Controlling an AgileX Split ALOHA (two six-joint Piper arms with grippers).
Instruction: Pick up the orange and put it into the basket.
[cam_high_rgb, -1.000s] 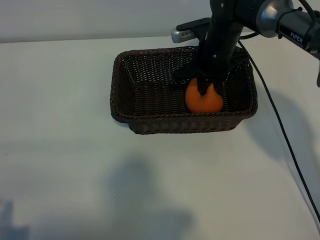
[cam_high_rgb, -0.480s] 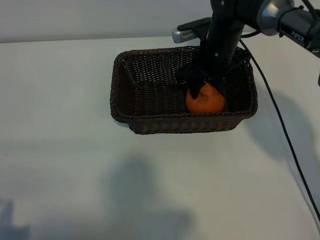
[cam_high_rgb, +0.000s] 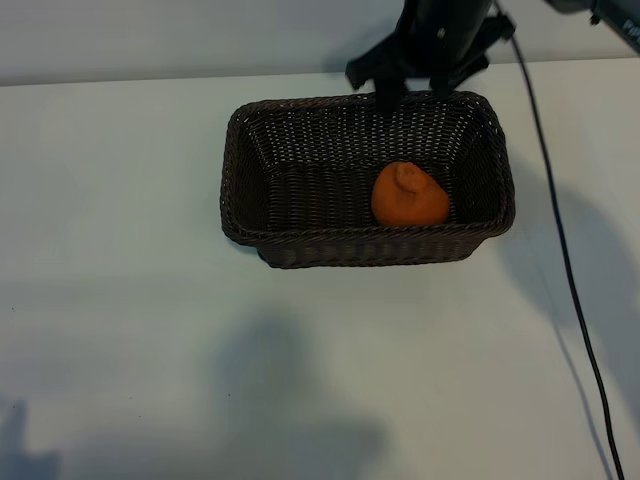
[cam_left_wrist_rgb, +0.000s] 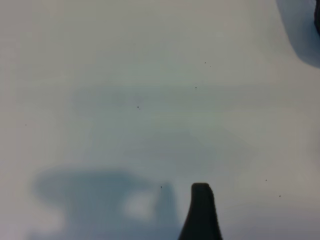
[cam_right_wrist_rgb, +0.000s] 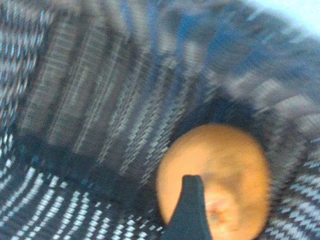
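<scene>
Resting on the woven floor of the basket (cam_high_rgb: 245, 150), the orange (cam_high_rgb: 409, 195) sits toward the right end, close against the near wall, with its knobby stem end turned up. Nothing touches it. In the right wrist view the orange (cam_right_wrist_rgb: 215, 172) fills the lower part of the picture, with the dark wicker wall of the basket (cam_right_wrist_rgb: 90, 100) sloping behind it and one dark fingertip in front of it.

As a thing to handle, the fruit looks light, firm and only slightly yielding, with a matte, pebbled skin that should not slip much. Its rounded body would roll if nudged, and the knob on top makes a poor place to pinch. The widest part of the body, taken from two opposite sides, would be the surest hold, with only moderate pressure so the skin is not bruised.

Above the far rim of the basket hangs the right tool (cam_high_rgb: 412, 88), its fingers spread apart and empty, clear of the fruit and of the wicker. Judging from how things lie, the placing is done and the arm only needs to clear away.

Around the basket the pale bench (cam_high_rgb: 150, 330) is bare apart from soft shadows, and a black cable (cam_high_rgb: 560, 250) trails down along the right side. The left tool is out of the exterior view. Its wrist camera shows one dark fingertip (cam_left_wrist_rgb: 201, 212) over the bench (cam_left_wrist_rgb: 125, 100); it stands open and holds nothing.
</scene>
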